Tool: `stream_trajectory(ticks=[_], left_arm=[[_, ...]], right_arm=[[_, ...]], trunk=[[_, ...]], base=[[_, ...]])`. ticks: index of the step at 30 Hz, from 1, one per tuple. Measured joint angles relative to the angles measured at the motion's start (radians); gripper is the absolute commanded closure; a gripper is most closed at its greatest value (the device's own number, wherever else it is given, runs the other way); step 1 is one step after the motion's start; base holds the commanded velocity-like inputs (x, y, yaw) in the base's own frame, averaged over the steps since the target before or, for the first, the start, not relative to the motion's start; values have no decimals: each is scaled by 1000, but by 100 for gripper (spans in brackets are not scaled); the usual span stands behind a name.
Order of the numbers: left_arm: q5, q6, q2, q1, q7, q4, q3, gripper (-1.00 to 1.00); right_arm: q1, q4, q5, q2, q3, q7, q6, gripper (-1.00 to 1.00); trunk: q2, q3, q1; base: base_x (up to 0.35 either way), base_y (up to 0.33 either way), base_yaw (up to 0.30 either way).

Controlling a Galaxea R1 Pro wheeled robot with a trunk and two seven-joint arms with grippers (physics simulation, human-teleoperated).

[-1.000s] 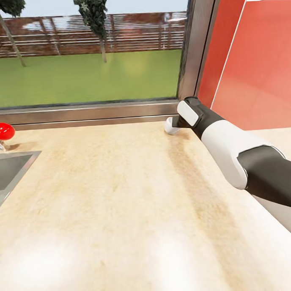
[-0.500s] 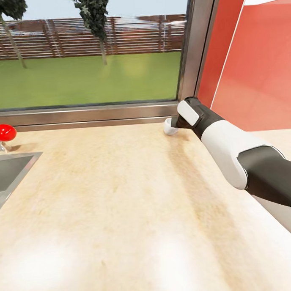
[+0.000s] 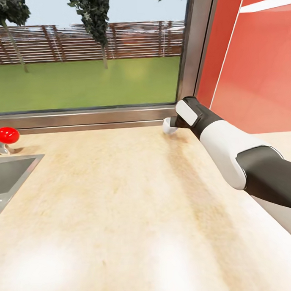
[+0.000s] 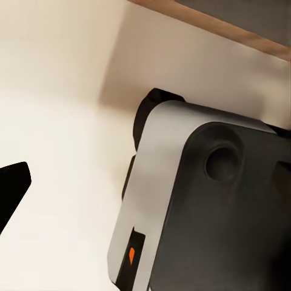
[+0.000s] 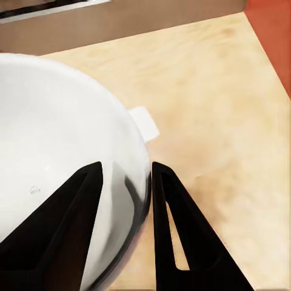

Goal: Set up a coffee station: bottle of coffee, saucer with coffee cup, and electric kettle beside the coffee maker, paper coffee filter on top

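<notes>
**A:** Start with the head view. Where is the coffee cup (image 3: 168,126)?

**B:** At the back of the countertop (image 3: 122,193), close under the window frame (image 3: 89,116) and near the red wall (image 3: 256,68). The right arm reaches across to it, and the right pincer (image 3: 175,124) is at the cup, mostly hidden behind the wrist. A sink (image 3: 9,172) and a red tap knob (image 3: 6,135) sit far off at the left edge. No saucer or coffee maker here.

**A:** And the left wrist view?

**B:** Mostly the robot's own grey and black body over pale floor. One dark fingertip of the left pincer (image 4: 12,194) pokes in at the edge; I cannot tell whether it is spread or closed.

**A:** The right wrist view, then.

**B:** That one is clear. The cup (image 5: 60,157) looms large, its wall caught between the two black fingers (image 5: 170,224): one inside the bowl, one outside. So the right pincer is clamped on the rim wall. The small handle (image 5: 145,123) juts out just beside the grip, untouched.

**A:** How would you expect it to handle?

**B:** Light and stiff, I'd judge, but glazed and smooth, so a pinch on the thin wall could slip or let it swing. Breakable too if knocked on the frame. The rim hold looks like the sensible place; the handle seems too tiny to take.
</notes>
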Motion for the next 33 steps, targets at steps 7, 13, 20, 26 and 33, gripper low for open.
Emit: stream_trajectory(ticks=[7,13,20,26,33], left_arm=[[0,0,0,0,0,0,0,-100],[0,0,0,0,1,0,0,-100],[0,0,0,0,1,0,0,-100],[0,0,0,0,1,0,0,-100],[0,0,0,0,1,0,0,-100]], right_arm=[[0,-50,3,18,3,-67,5,100],[0,-184,-2,25,3,-147,111,100],[1,-374,-109,27,4,-181,224,100],[52,-506,-221,27,7,-288,230,100],[127,-671,-389,25,83,-491,229,100]], trunk=[[0,11,0],[0,20,0],[0,31,0],[0,41,0],[0,52,0]], base=[[0,0,0],[0,0,0],[0,0,0],[0,0,0],[0,0,0]])
